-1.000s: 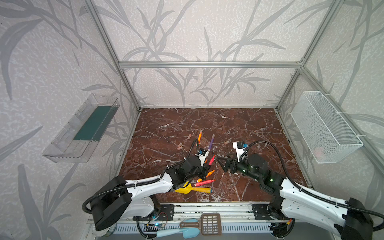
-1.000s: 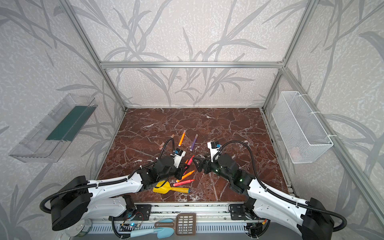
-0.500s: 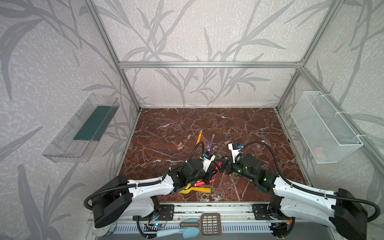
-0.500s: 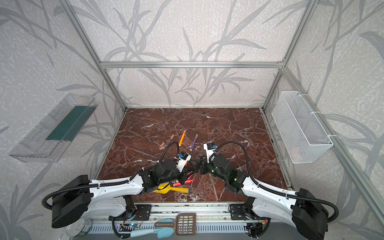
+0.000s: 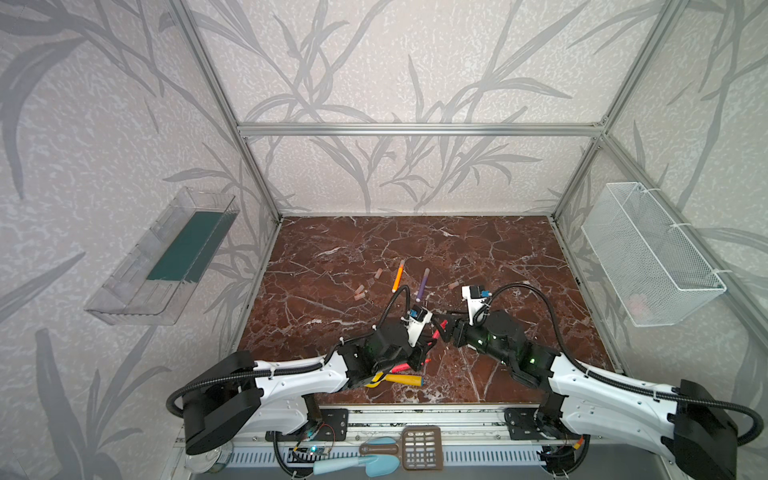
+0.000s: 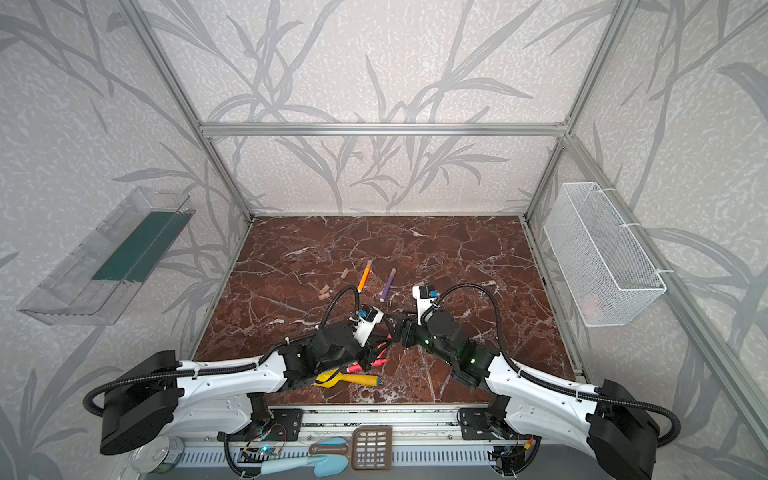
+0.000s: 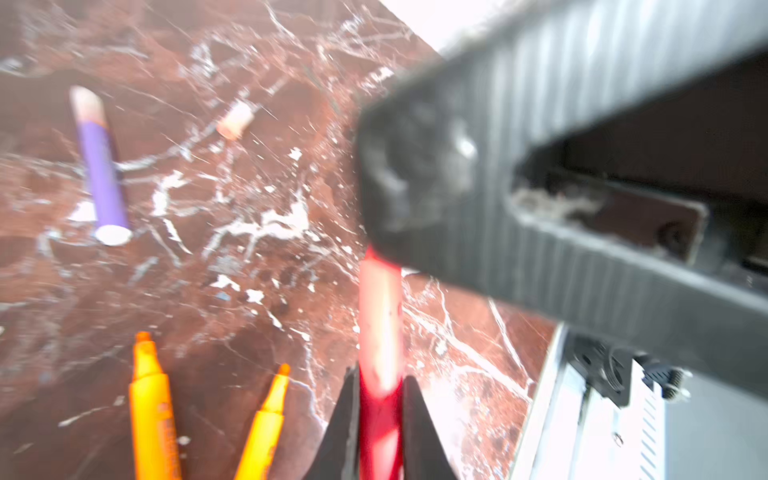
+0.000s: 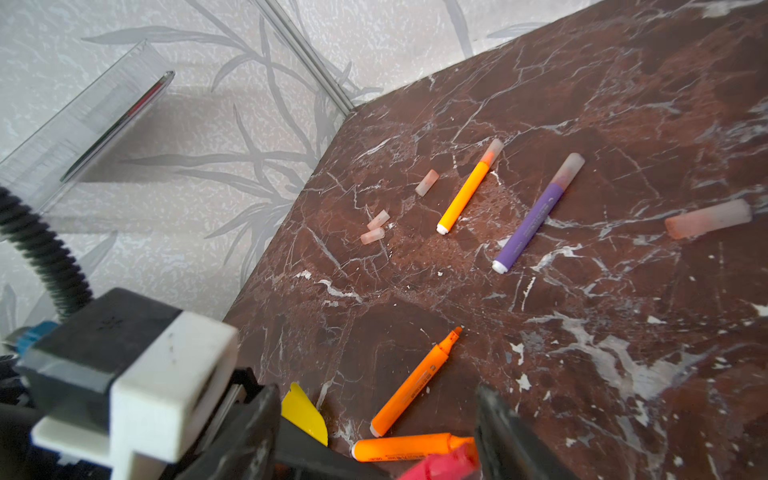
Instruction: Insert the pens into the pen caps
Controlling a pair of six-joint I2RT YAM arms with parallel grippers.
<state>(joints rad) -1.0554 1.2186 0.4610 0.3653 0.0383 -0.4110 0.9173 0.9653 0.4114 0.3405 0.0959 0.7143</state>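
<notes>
My left gripper (image 7: 380,399) is shut on a pink-red pen (image 7: 380,428). The pen's far end runs under a finger (image 7: 457,187) of my right gripper. In the right wrist view that pen end (image 8: 440,463) lies between the right gripper's (image 8: 376,399) wide-apart jaws, close to one finger. Both grippers meet front centre in both top views, left gripper (image 5: 428,332) against right gripper (image 5: 451,332). Two uncapped orange pens (image 8: 415,382) (image 8: 407,446) lie below. A capped orange pen (image 5: 398,276) and a capped purple pen (image 5: 423,284) lie farther back. Loose pen caps (image 8: 427,183) (image 8: 378,219) (image 8: 708,218) are scattered around them.
A yellow toy shovel (image 5: 399,379) and another pink-red pen (image 5: 399,368) lie under the left arm near the front edge. A clear tray (image 5: 166,257) hangs on the left wall, a white wire basket (image 5: 648,253) on the right wall.
The left gripper has carried the pink-red pen right and toward the front. The right gripper has barely moved, and its jaws have narrowed a little.
</notes>
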